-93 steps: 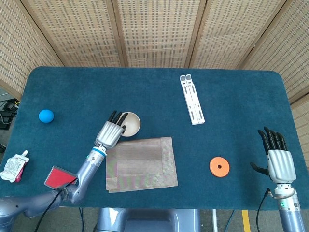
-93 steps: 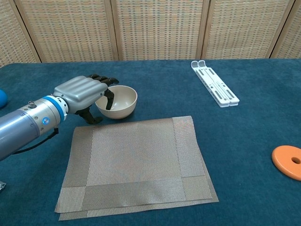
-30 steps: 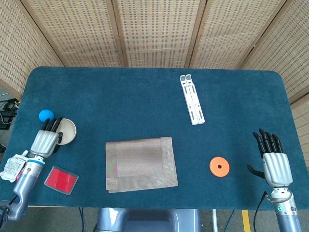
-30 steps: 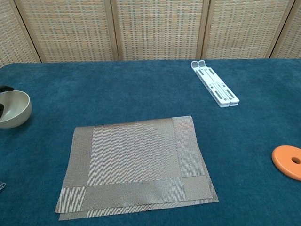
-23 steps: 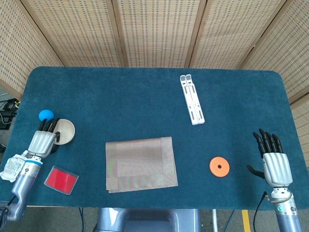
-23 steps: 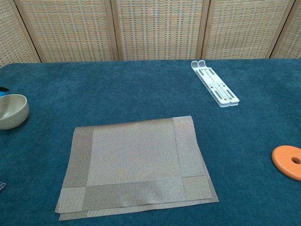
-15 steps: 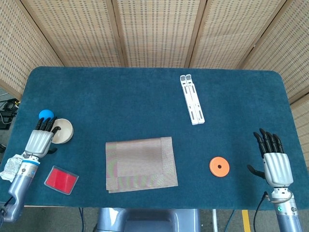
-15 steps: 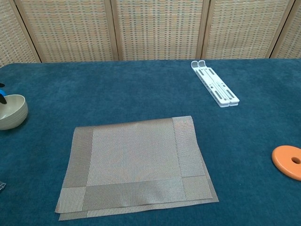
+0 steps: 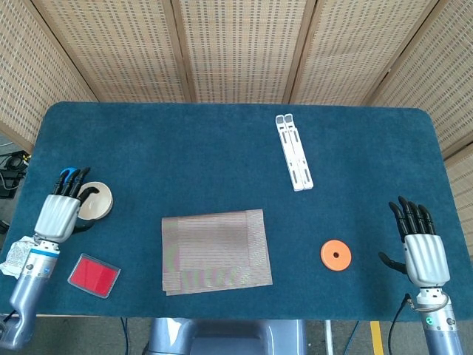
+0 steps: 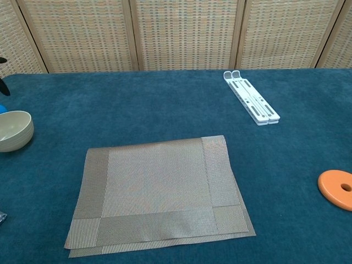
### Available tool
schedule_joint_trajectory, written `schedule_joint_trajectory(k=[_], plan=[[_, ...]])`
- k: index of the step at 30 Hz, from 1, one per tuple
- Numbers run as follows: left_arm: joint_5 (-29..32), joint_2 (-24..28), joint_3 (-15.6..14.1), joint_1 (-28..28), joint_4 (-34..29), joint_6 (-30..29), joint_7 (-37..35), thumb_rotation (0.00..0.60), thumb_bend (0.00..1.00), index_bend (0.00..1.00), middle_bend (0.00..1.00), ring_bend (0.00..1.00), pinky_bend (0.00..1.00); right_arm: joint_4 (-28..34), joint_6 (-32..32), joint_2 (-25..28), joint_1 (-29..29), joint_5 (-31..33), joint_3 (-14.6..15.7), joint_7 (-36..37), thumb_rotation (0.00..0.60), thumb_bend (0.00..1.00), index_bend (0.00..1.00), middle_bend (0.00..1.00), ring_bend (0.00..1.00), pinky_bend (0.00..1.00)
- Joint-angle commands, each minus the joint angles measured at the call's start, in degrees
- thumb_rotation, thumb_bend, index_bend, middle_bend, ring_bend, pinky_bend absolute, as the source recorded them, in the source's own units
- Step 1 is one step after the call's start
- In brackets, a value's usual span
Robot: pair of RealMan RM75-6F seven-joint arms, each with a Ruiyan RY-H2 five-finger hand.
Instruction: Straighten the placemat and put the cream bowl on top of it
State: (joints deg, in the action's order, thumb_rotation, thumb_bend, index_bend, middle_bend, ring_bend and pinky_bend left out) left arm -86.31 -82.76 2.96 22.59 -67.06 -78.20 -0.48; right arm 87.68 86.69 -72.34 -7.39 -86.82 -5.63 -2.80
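Note:
The grey-brown woven placemat (image 9: 216, 250) lies near the table's front edge, a little askew, with a second layer showing along its lower edge (image 10: 157, 192). The cream bowl (image 9: 95, 200) stands upright on the blue cloth at the far left, well apart from the mat (image 10: 14, 130). My left hand (image 9: 58, 213) is just left of the bowl with its fingers stretched out and holds nothing; its thumb reaches toward the bowl's rim. My right hand (image 9: 425, 251) hovers at the front right corner, fingers spread and empty.
A blue ball (image 9: 66, 174) sits behind my left hand's fingertips. A red card (image 9: 94, 275) and a small pouch (image 9: 21, 255) lie at the front left. A white folding stand (image 9: 294, 151) lies at the back right, and an orange disc (image 9: 335, 255) right of the mat.
My left hand carried the bowl from beside the mat to the far left, set it down by the blue ball and let go. The right hand stayed put.

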Motion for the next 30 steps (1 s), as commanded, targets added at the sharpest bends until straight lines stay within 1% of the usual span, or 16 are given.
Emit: schedule_joint_trajectory(k=[1, 3, 5, 8, 10, 16, 19, 24, 30], plan=[[-5.5, 1.0, -2.6, 0.1, -9.4, -1.4, 3.0, 0.600, 0.19, 0.42, 0.00, 0.00, 0.00, 0.1, 0.1, 0.1, 0.1, 0.1, -0.1, 0.2, 0.600, 0.12, 0.00, 0.00, 0.00, 0.00], [-6.5, 0.9, -3.6, 0.3, -12.4, -0.5, 5.4, 0.600, 0.27, 0.46, 0.00, 0.00, 0.00, 0.1, 0.1, 0.3, 0.1, 0.1, -0.1, 0.4, 0.600, 0.12, 0.00, 0.00, 0.00, 0.00], [-7.5, 0.4, -4.7, 0.4, -14.9, 0.6, 7.7, 0.600, 0.39, 0.52, 0.00, 0.00, 0.00, 0.2, 0.1, 0.5, 0.1, 0.1, -0.2, 0.7, 0.600, 0.12, 0.00, 0.00, 0.00, 0.00], [-8.5, -0.7, -6.1, 0.5, -16.7, 2.1, 10.4, 0.600, 0.45, 0.55, 0.00, 0.00, 0.00, 0.2, 0.2, 0.6, 0.1, 0.1, -0.2, 1.1, 0.600, 0.12, 0.00, 0.00, 0.00, 0.00], [-9.1, -1.5, -7.0, 0.5, -17.3, 3.2, 11.9, 0.600, 0.45, 0.54, 0.00, 0.00, 0.00, 0.3, 0.3, 0.8, 0.2, 0.1, -0.3, 1.4, 0.600, 0.12, 0.00, 0.00, 0.00, 0.00], [-9.8, -2.4, -9.1, 0.2, -18.3, 5.5, 15.1, 0.600, 0.45, 0.42, 0.00, 0.00, 0.00, 0.4, 0.5, 1.2, 0.3, 0.2, -0.4, 2.1, 0.600, 0.12, 0.00, 0.00, 0.00, 0.00], [-10.0, -2.4, -9.8, 0.0, -18.6, 6.4, 16.1, 0.600, 0.45, 0.39, 0.00, 0.00, 0.00, 0.4, 0.5, 1.2, 0.3, 0.1, -0.4, 2.3, 0.600, 0.12, 0.00, 0.00, 0.00, 0.00], [-10.2, -2.9, -10.8, -0.3, -18.9, 7.3, 16.6, 0.600, 0.45, 0.40, 0.00, 0.00, 0.00, 0.5, 0.5, 1.2, 0.3, 0.0, -0.4, 2.2, 0.600, 0.12, 0.00, 0.00, 0.00, 0.00], [-11.7, -3.6, -12.7, -1.1, -18.1, 7.8, 18.0, 0.600, 0.45, 0.45, 0.00, 0.00, 0.00, 0.7, 0.8, 1.5, 0.5, 0.2, -0.6, 2.6, 0.600, 0.12, 0.00, 0.00, 0.00, 0.00]])
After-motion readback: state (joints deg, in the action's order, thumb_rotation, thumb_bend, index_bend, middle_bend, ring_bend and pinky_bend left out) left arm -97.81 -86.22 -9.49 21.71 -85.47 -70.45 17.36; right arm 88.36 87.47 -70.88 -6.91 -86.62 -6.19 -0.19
